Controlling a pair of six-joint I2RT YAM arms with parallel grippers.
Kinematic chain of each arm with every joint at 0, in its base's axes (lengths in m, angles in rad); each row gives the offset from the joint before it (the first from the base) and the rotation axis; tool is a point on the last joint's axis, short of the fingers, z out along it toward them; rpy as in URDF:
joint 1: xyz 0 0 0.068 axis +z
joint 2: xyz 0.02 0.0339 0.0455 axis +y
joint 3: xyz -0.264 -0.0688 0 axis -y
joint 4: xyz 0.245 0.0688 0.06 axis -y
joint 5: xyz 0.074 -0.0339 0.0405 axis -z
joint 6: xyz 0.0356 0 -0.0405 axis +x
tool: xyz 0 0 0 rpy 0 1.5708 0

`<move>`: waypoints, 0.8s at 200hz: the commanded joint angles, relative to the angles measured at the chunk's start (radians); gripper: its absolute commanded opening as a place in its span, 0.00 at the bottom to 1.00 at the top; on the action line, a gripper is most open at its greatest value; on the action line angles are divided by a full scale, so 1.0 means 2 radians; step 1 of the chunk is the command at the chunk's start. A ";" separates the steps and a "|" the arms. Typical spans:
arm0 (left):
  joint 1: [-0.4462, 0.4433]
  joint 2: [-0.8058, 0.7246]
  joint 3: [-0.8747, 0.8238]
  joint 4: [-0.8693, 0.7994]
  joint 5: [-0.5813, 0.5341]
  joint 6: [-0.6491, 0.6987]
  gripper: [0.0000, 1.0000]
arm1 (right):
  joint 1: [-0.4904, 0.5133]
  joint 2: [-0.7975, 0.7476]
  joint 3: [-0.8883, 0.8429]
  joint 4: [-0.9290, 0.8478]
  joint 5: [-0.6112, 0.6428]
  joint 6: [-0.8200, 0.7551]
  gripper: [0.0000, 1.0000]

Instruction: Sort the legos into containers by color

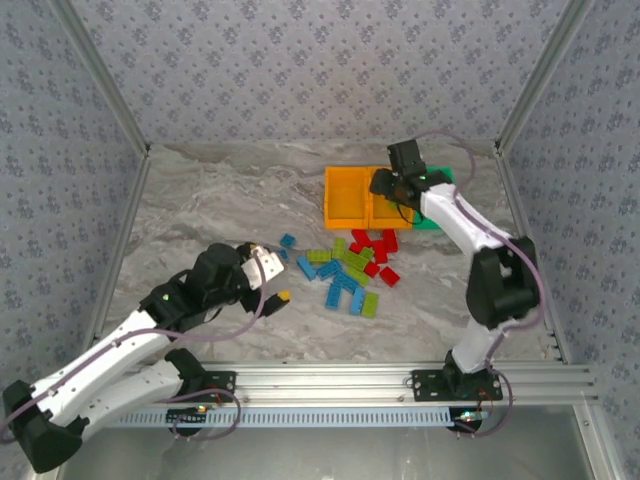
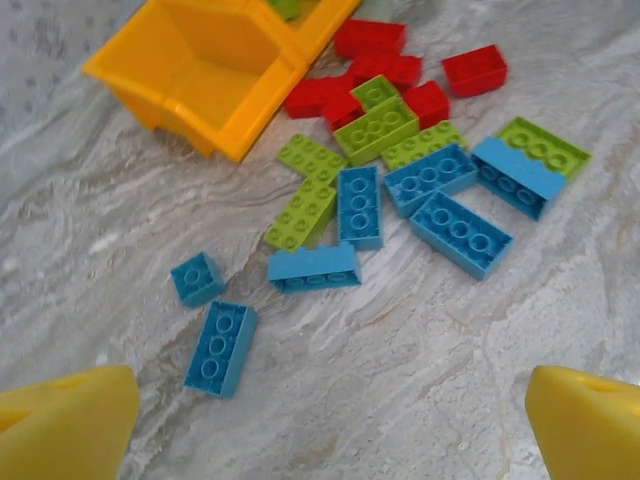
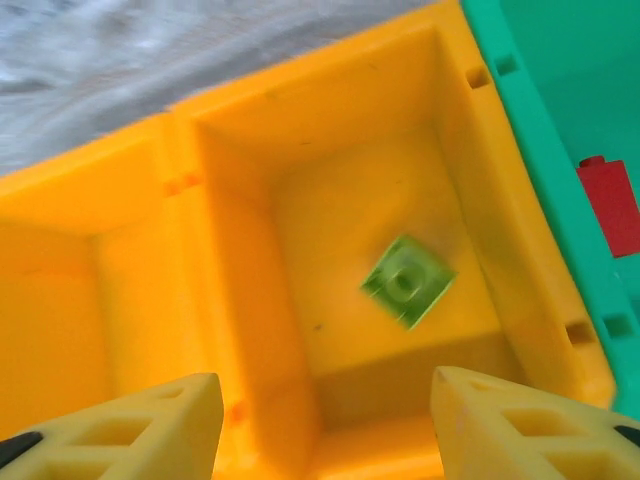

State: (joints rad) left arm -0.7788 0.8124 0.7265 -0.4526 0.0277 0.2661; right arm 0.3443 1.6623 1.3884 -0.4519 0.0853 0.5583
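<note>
While the right gripper hangs above the middle orange bin, its yellow fingers stand released with nothing between them; a lime green square brick, slightly blurred, shows over that bin's floor, and whether it rests there I cannot tell; the middle orange bin touches the left one on one side and the green bin on the other, with a red brick inside the green bin; the loose legos lie scattered on the tabletop just nearward of the middle orange bin, red ones closest to it, lime green and blue farther off; beyond that pile from the bin, the left gripper hovers over bare tabletop, fingers released and empty, two blue bricks just ahead of it.
</note>
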 commanded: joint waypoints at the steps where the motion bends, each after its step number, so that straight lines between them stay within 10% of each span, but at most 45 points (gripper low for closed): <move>1: 0.014 0.045 0.072 -0.001 -0.035 -0.130 0.99 | 0.037 -0.107 -0.052 -0.037 -0.067 -0.036 0.67; 64: 0.104 0.267 0.148 0.030 -0.027 -0.303 0.99 | 0.167 -0.298 -0.158 -0.182 -0.022 -0.005 0.84; 160: 0.113 0.491 0.214 0.065 -0.029 -0.239 0.86 | 0.181 -0.359 -0.210 -0.192 -0.012 0.031 0.93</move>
State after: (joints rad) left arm -0.5571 1.7481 1.1175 -0.3565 -0.0605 -0.2672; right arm 0.7010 0.9535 0.9775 -0.8162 0.0380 0.5961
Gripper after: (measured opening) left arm 0.865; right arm 0.925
